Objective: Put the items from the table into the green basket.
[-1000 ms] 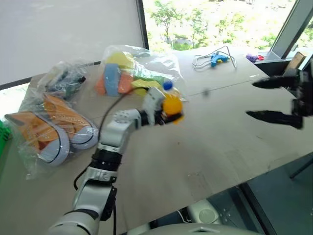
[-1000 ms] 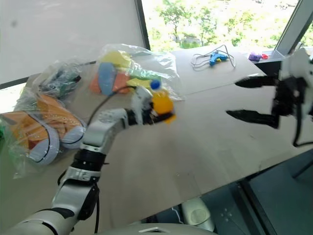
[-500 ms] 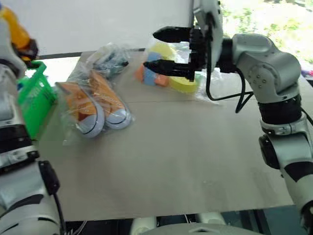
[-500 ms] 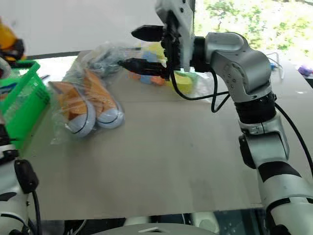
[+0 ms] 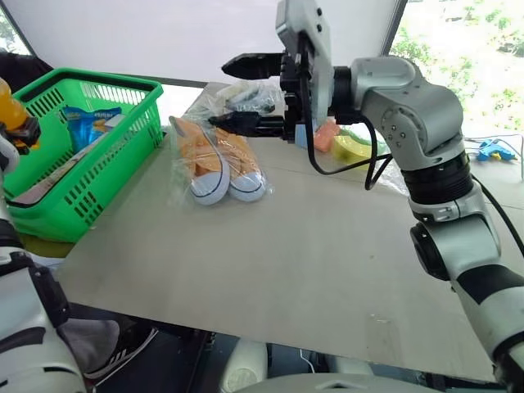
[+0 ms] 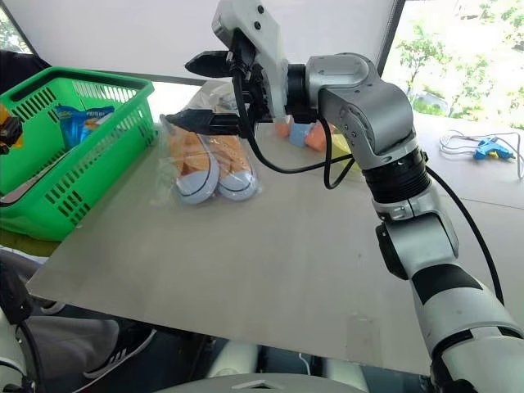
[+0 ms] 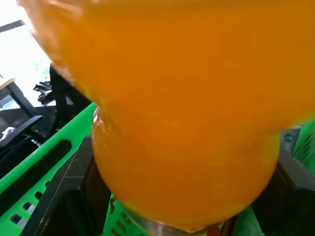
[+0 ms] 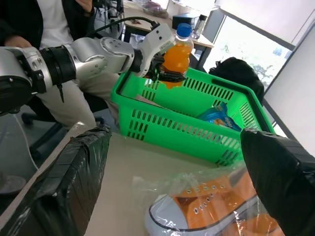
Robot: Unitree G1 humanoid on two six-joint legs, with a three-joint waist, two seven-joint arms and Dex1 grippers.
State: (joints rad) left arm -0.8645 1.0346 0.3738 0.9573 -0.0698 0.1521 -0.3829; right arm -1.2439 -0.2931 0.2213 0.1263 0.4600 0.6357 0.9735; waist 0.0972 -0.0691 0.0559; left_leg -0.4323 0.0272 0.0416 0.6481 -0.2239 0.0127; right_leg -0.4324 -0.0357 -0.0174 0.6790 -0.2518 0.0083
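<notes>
The small orange drink bottle (image 8: 176, 56) with a blue cap is upright in my left gripper (image 8: 165, 73), which is shut on its lower body above the far rim of the green basket (image 5: 82, 155). In the left wrist view the bottle (image 7: 182, 123) sits between the black fingers (image 7: 59, 206). My right gripper (image 5: 219, 92) is open and empty, level, just above the clear bag of orange-white sneakers (image 5: 214, 160) on the table (image 5: 286, 246). A bag of coloured foam shapes (image 5: 348, 143) lies behind my right arm.
A blue packet (image 5: 94, 123) and a long flat item (image 5: 41, 187) lie in the basket. A blue tool with a cord (image 5: 491, 149) rests at the table's far right. A seated person (image 8: 49, 19) is beside the basket.
The camera has swung left, bringing the basket into view. My left gripper carried the bottle left and up to the basket. My right gripper swung left to above the sneakers.
</notes>
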